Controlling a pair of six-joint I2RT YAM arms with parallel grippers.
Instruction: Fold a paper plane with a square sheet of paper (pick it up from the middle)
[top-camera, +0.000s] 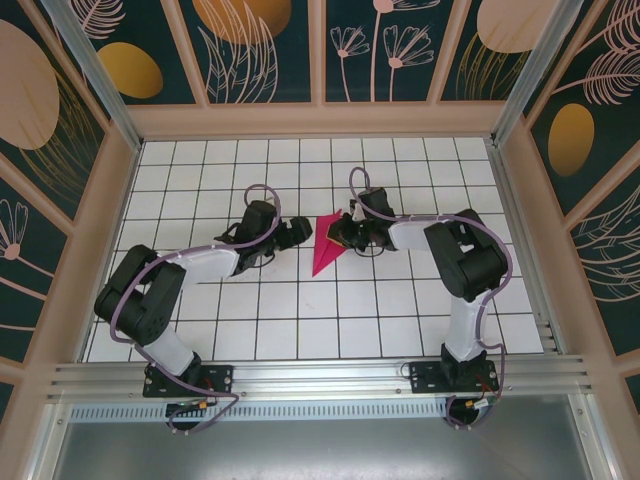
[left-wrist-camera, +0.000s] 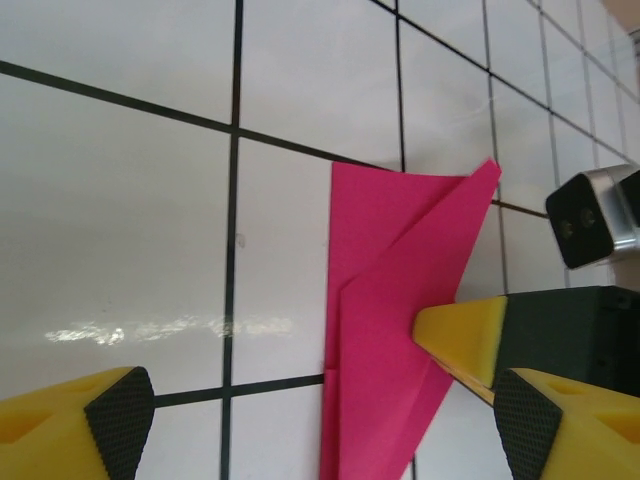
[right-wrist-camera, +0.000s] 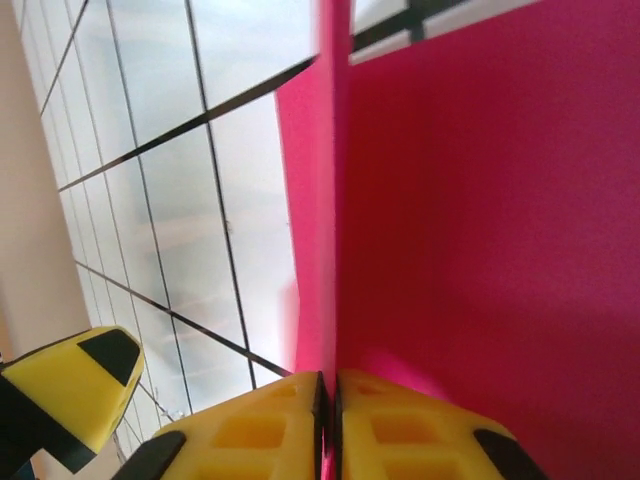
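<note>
The paper plane (top-camera: 325, 250) lies on the white gridded table (top-camera: 400, 320), near its middle, between my two arms. Its long axis runs roughly away from the bases: the wide end is farther from me and a little to the right, the pointed tip nearer and to the left.

My right end effector (top-camera: 347, 235) comes in from the paper's right side near the wide end. Its wrist camera shows the yellow fingers pressed together with a pink layer pinched between them, so it has hold of the paper.

My left end effector (left-wrist-camera: 322, 415) stands wide apart and holds nothing. It hovers just beside the paper's left edge, and its wrist view looks down on the folded body with the right arm's yellow fingertip across from it.

I judge the next move turns on that left edge: the free left arm is the nearer one to reach in and press or crease along the length.
</note>
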